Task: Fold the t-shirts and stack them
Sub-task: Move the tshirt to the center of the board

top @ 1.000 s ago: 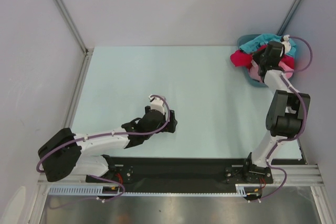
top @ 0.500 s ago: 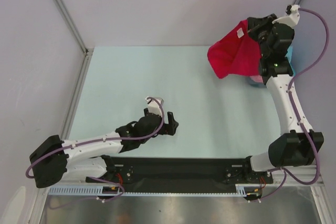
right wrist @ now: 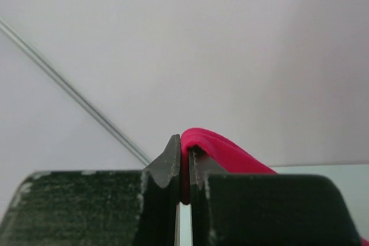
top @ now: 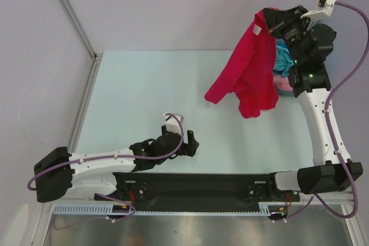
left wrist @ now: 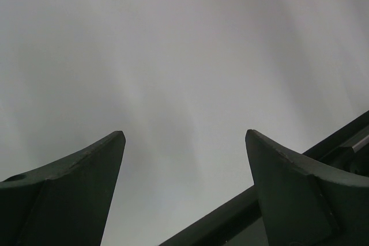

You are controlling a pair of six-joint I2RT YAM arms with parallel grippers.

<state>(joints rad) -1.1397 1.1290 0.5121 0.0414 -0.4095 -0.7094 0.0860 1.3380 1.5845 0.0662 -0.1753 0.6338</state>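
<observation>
Big pale table (top: 150,84) first, spread across most of the top view. Then the right arm (top: 320,122), stretched tall up the right side toward the far corner, and the left arm (top: 104,158), lying low along the near edge.

Next, the crimson t-shirt (top: 251,76) — dangling in the air over the far right part of the table, just left of the basket, one sleeve flopping out to the left. Behind it, the blue-grey basket (top: 283,90) in the far right corner, with a teal t-shirt (top: 282,59) and a light pink t-shirt (top: 279,79) bunched up inside.

Then the right gripper (top: 270,20), pinched tight on a fold of the crimson cloth up near the collar. Same story in the wrist view: fingers (right wrist: 168,165) nearly together, red fabric squeezed between. And the left gripper (top: 189,144) — spread wide, holding nothing, low over the table near the front middle.

Smallest bit: little white neck label (top: 255,29), right up by the grip.
</observation>
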